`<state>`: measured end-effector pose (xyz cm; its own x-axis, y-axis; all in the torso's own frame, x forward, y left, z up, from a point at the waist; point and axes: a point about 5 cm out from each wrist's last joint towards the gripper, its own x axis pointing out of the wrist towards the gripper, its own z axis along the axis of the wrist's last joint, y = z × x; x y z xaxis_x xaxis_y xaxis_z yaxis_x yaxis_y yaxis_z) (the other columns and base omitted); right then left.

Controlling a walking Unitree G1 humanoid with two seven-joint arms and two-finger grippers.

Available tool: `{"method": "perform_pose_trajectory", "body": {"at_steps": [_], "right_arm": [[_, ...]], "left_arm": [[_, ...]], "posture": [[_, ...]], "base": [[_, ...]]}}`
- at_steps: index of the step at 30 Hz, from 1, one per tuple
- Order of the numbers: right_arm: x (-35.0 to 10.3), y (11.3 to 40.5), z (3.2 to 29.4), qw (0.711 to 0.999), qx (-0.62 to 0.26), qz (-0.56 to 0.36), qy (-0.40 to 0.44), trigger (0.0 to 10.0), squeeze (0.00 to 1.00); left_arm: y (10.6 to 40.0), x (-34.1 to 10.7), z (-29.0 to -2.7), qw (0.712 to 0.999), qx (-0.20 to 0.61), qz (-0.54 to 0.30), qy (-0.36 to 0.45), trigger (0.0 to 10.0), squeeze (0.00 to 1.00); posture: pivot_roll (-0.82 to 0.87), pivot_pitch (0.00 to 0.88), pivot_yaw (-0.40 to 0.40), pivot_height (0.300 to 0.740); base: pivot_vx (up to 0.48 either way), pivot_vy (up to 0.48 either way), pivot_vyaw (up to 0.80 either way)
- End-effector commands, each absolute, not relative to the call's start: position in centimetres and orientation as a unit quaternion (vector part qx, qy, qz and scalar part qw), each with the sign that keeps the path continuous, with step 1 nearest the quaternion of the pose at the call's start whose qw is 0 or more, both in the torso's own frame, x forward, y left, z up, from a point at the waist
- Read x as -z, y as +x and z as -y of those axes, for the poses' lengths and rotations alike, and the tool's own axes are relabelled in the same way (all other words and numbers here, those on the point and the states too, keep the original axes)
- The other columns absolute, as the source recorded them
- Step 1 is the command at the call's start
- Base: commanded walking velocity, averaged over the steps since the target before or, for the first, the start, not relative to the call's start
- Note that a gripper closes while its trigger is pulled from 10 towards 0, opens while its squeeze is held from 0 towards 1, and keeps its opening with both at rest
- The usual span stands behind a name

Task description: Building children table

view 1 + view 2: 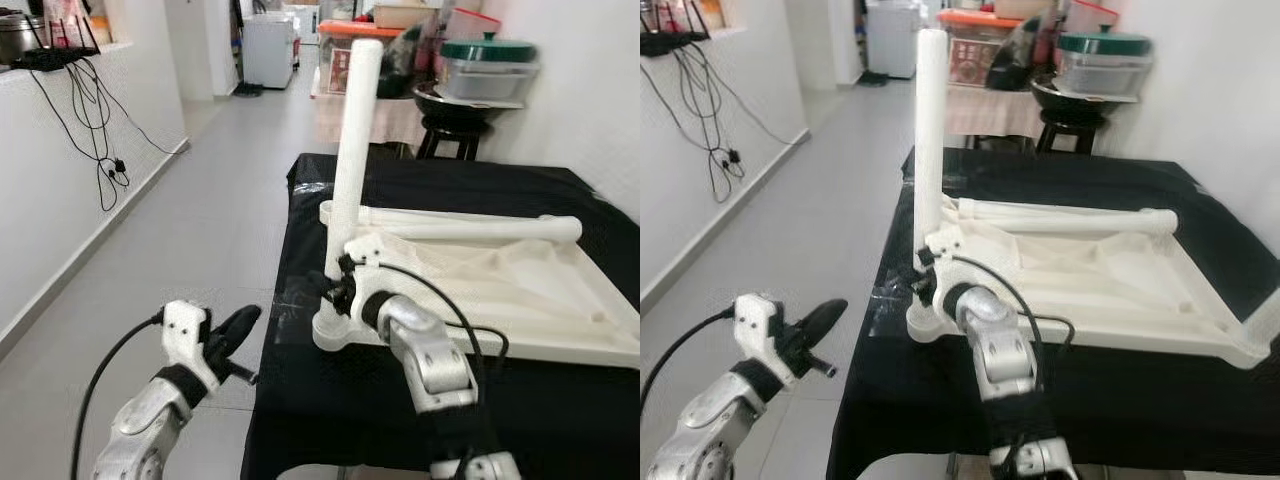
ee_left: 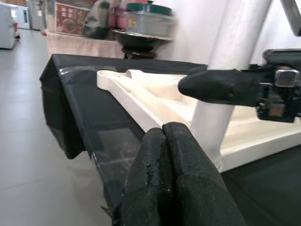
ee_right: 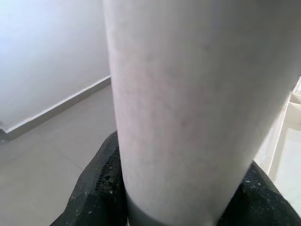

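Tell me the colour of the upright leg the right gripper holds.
White; the upright leg shows best in the left eye view, held by the right gripper.

**Location: Residential Interior, Hallway and Storage Area**

The setting is a home. Grey floor tiles [image 1: 210, 200] run down a corridor between white walls. A router [image 1: 55, 55] with trailing cables sits on a ledge. Stacked cookware, a green-lidded container [image 1: 488, 62] and a white appliance [image 1: 268, 48] occupy the far end.
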<state>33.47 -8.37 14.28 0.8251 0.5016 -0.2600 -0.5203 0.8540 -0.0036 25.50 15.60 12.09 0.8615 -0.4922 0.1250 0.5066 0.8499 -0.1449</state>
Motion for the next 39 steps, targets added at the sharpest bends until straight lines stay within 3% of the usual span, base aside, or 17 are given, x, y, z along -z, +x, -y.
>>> {"method": "perform_pose_trajectory", "body": {"at_steps": [1, 2, 4, 5, 9, 10, 13, 15, 16, 19, 24, 25, 37, 39], "right_arm": [[-11.2, 33.2, 9.8, 0.949, -0.237, -0.2, -0.06, 0.0, 0.0], [-11.7, 33.4, 9.5, 0.948, -0.249, -0.191, -0.05, 10.0, 0.0], [-12.2, 33.7, 9.3, 0.947, -0.262, -0.183, -0.043, 10.0, 0.0], [-13.3, 33.9, 8.8, 0.943, -0.287, -0.169, -0.018, 10.0, 1.0], [-16.2, 34.3, 8.3, 0.936, -0.33, -0.124, 0.001, 10.0, 1.0], [-18.5, 35.5, 8.7, 0.916, -0.392, -0.088, 0.005, 10.0, 1.0], [-19.0, 35.8, 8.9, 0.91, -0.408, -0.08, 0.008, 10.0, 1.0], [-19.9, 35.7, 8.9, 0.867, -0.495, -0.056, -0.014, 10.0, 1.0], [-20.0, 35.5, 8.9, 0.835, -0.547, -0.05, -0.03, 10.0, 0.0], [-19.6, 35.9, 8.6, 0.786, -0.612, -0.077, -0.025, 10.0, 0.0], [-18.9, 36.0, 8.4, 0.769, -0.631, -0.098, -0.031, 10.0, 0.0], [-18.6, 36.2, 8.6, 0.766, -0.633, -0.108, -0.025, 0.0, 0.0], [-17.9, 36.5, 10.0, 0.783, -0.612, -0.109, 0.003, 0.0, 0.0], [-17.3, 36.4, 11.1, 0.804, -0.584, -0.107, 0.003, 0.0, 0.0]], "left_arm": [[25.4, -11.7, -15.7, 0.962, 0.254, 0.035, -0.093, 10.0, 0.0], [25.4, -11.7, -15.7, 0.962, 0.253, 0.036, -0.093, 10.0, 0.0], [25.4, -11.7, -15.7, 0.962, 0.253, 0.036, -0.094, 10.0, 0.0], [25.5, -11.7, -15.6, 0.962, 0.255, 0.035, -0.093, 10.0, 0.0], [25.7, -11.7, -15.4, 0.961, 0.259, 0.034, -0.094, 10.0, 0.0], [25.7, -11.7, -15.2, 0.96, 0.261, 0.034, -0.094, 10.0, 0.0], [25.8, -11.7, -15.2, 0.96, 0.261, 0.034, -0.095, 10.0, 0.0], [25.7, -11.7, -15.1, 0.96, 0.26, 0.035, -0.095, 10.0, 0.0], [25.7, -11.7, -15.1, 0.96, 0.26, 0.034, -0.095, 10.0, 0.0], [25.6, -11.6, -15.1, 0.961, 0.26, 0.032, -0.093, 10.0, 0.0], [25.4, -11.6, -15.1, 0.961, 0.261, 0.03, -0.091, 10.0, 0.0], [25.3, -11.5, -15.1, 0.96, 0.261, 0.029, -0.091, 10.0, 0.0], [25.1, -11.6, -15.1, 0.96, 0.262, 0.028, -0.093, 10.0, 0.0], [25.1, -11.7, -15.1, 0.96, 0.262, 0.029, -0.093, 10.0, 0.0]], "posture": [[0.02, 0.0, -0.069, 0.74], [0.02, 0.0, -0.07, 0.74], [0.02, 0.0, -0.07, 0.74], [0.01, 0.0, -0.064, 0.74], [0.0, 0.0, -0.06, 0.74], [0.01, 0.0, -0.063, 0.74], [0.01, 0.0, -0.063, 0.74], [0.01, 0.0, -0.067, 0.74], [0.02, 0.0, -0.069, 0.74], [0.04, 0.0, -0.071, 0.74], [0.05, 0.0, -0.071, 0.74], [0.06, 0.0, -0.069, 0.74], [0.05, 0.0, -0.068, 0.74], [0.04, 0.0, -0.07, 0.74]], "base": [[0.0, 0.0, 0.0], [0.0, 0.0, 0.0], [0.0, 0.0, 0.0], [0.0, 0.0, 0.0], [0.0, 0.0, 0.0], [0.0, 0.0, 0.0], [0.0, 0.0, 0.0], [0.0, 0.0, 0.0], [0.0, 0.0, 0.0], [0.0, 0.0, 0.0], [0.0, 0.0, 0.0], [0.0, 0.0, 0.0], [0.0, 0.0, 0.0], [0.0, 0.0, 0.0]]}}
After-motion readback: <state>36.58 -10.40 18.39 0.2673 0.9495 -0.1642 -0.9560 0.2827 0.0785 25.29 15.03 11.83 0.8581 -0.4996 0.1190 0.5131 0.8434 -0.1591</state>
